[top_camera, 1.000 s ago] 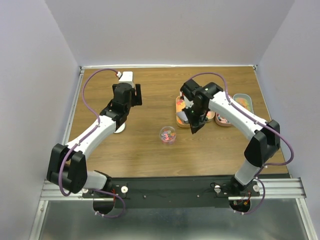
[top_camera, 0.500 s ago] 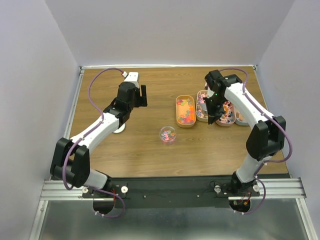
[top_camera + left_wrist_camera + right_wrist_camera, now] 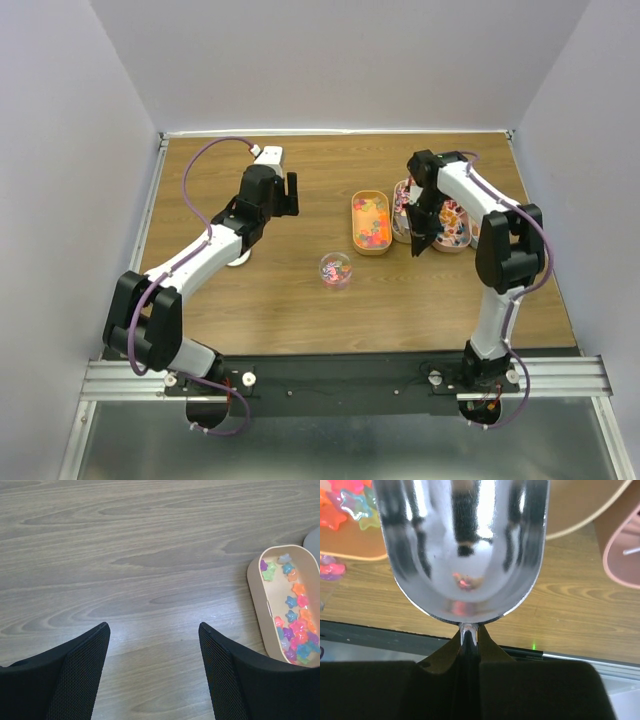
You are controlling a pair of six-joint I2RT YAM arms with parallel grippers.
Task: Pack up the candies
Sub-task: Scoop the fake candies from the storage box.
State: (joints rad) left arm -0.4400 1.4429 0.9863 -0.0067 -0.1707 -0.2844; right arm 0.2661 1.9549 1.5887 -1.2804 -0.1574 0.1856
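Some candies are tiny star-shaped sweets of many colours. Some lie in an orange oblong tray (image 3: 353, 222), and other candies lie in the trays to its right. A small clear cup (image 3: 336, 269) also holds candies. My right gripper (image 3: 418, 232) is shut on the handle of a metal scoop (image 3: 462, 545) and hangs over the trays. The scoop's bowl looks empty in the right wrist view, with candies (image 3: 342, 505) beyond it at the upper left. My left gripper (image 3: 152, 626) is open and empty over bare wood, and a beige tray (image 3: 256, 595) of candies (image 3: 295, 625) lies to its right.
Several oblong trays (image 3: 450, 228) stand side by side at the right middle of the table. A white round lid (image 3: 238, 258) lies under the left forearm. A pink tray (image 3: 622, 555) shows right of the scoop. The table's near edge shows below the scoop.
My right arm swung the scoop from beside the orange tray rightward to over the further trays, then drew back a little. My left gripper crept slightly to the right.
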